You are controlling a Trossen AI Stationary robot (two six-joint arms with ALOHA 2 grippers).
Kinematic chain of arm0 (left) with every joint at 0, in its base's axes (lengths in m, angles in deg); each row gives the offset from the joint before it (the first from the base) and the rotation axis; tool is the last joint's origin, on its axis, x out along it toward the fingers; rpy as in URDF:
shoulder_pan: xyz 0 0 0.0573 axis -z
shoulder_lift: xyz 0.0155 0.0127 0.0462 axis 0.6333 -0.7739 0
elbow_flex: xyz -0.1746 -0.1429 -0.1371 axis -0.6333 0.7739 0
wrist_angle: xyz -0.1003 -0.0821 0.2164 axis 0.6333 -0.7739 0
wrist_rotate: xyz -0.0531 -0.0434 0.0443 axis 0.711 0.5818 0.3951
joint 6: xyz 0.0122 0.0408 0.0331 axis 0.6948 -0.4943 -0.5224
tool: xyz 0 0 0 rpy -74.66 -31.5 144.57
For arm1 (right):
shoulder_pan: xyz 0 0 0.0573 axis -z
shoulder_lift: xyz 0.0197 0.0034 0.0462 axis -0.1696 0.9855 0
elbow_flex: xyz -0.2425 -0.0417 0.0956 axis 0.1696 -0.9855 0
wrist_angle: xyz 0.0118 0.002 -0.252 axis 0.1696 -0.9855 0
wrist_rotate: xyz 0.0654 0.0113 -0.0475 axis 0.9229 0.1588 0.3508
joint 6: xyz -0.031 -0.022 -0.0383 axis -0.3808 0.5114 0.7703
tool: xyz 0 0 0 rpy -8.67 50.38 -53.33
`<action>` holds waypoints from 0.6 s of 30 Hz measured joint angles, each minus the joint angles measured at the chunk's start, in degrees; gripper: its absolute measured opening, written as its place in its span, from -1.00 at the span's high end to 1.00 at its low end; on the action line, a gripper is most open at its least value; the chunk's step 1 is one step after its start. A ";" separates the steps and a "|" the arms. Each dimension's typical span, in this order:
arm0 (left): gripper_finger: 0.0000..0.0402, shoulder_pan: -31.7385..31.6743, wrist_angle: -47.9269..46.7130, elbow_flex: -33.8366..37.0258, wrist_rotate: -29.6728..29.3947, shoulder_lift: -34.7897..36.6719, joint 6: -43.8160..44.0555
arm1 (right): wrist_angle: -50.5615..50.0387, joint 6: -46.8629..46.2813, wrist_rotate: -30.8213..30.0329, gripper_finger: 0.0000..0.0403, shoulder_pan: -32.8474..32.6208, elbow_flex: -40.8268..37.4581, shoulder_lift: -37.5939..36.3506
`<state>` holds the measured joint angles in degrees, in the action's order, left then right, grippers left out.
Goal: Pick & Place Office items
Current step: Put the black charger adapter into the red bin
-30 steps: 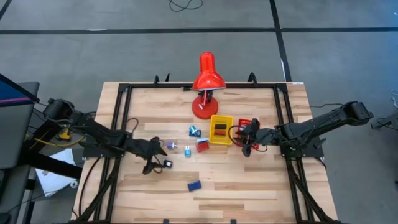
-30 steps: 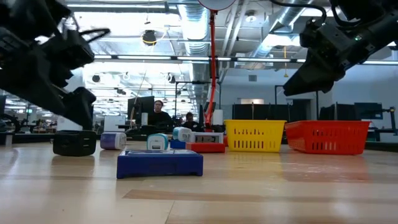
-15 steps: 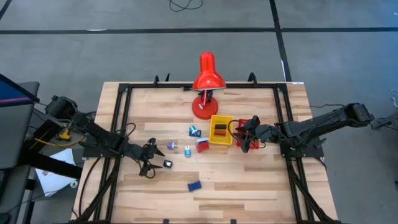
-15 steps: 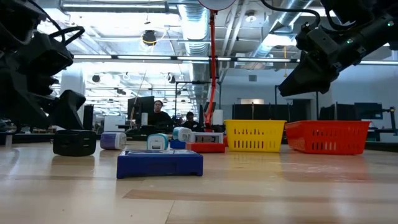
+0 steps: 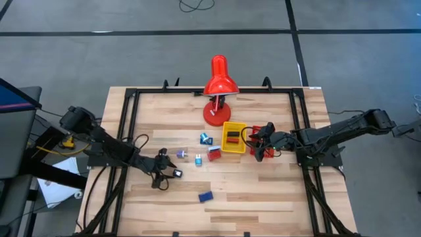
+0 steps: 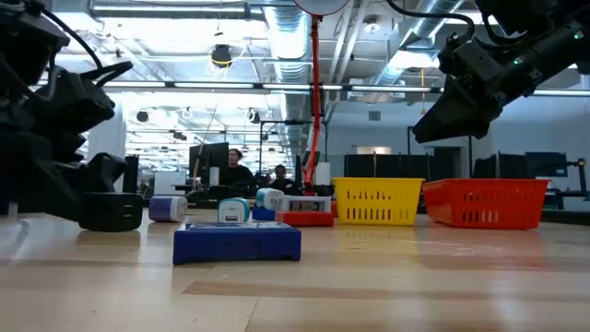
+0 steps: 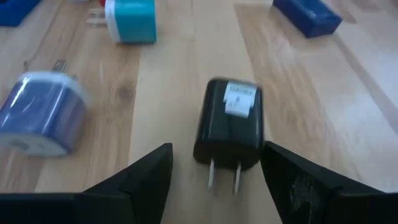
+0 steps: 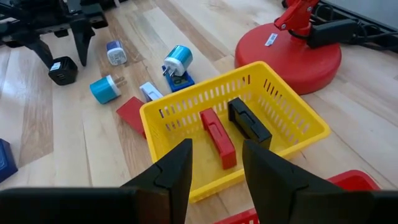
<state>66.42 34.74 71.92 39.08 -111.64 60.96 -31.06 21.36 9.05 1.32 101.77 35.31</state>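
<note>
Your left gripper [image 5: 164, 176] sits low over the bench [image 5: 263, 197], on the left half toward the front edge, with its fingers [image 7: 143, 180] apart on either side of a black plug adapter [image 7: 229, 130]. The adapter lies flat on the wood between them, prongs pointing back at the wrist, and neither finger touches it. From table height you see the same adapter [image 6: 111, 211] resting on the bench just beside the dark left arm.

Your right gripper [image 5: 262, 146] hangs above the bench on the right half, over the gap between the yellow basket [image 5: 234, 147] and the red basket [image 6: 484, 203]. Its fingers [image 8: 171, 177] stand slightly apart with nothing between them.

Inside the yellow basket you have a red flat block [image 8: 217, 137] and a black flat block [image 8: 249, 124] lying side by side. Near the middle of the bench, just left of that basket, lie a teal round adapter [image 8: 178, 60], a second teal piece [image 8: 102, 89], a small white piece [image 8: 149, 92] and a red flat piece [image 8: 132, 113] touching the basket's wall. A lavender adapter [image 7: 40, 115] lies beside the black one. A blue flat block [image 5: 205, 196] sits alone nearer the front edge.

The red desk lamp [image 5: 219, 92] stands by the far edge, its base just behind the yellow basket. People [image 6: 238, 171] sit in the room beyond the bench.
</note>
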 joint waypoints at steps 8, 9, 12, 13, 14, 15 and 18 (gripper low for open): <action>-0.06 -0.02 5.52 -0.07 -0.60 -5.51 -1.39 | -0.02 0.02 -0.01 0.33 -0.04 0.00 0.00; -0.04 -0.02 6.06 -0.07 -0.91 -6.06 -1.40 | -0.02 0.02 0.00 0.33 -0.04 0.00 0.00; 0.05 -0.02 8.06 -0.04 -1.26 -7.14 -1.56 | -0.02 0.02 0.01 0.33 -0.04 0.00 0.00; 0.08 -0.02 8.40 -0.02 -1.03 -7.17 -2.42 | -0.02 0.02 0.00 0.33 -0.04 0.00 0.00; 0.12 -0.04 8.87 -0.01 -0.75 -7.22 -2.76 | -0.02 0.02 0.01 0.33 -0.04 0.00 0.00; 0.15 -0.04 9.15 -0.02 -0.50 -7.20 -2.95 | -0.02 0.02 0.01 0.33 -0.04 0.00 0.00; 0.24 -0.08 9.19 -0.02 -0.45 -7.19 -3.01 | -0.02 0.02 0.01 0.33 -0.04 0.00 0.00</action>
<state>66.34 43.92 71.90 38.63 -118.83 57.95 -31.08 21.38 9.06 1.27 101.77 35.31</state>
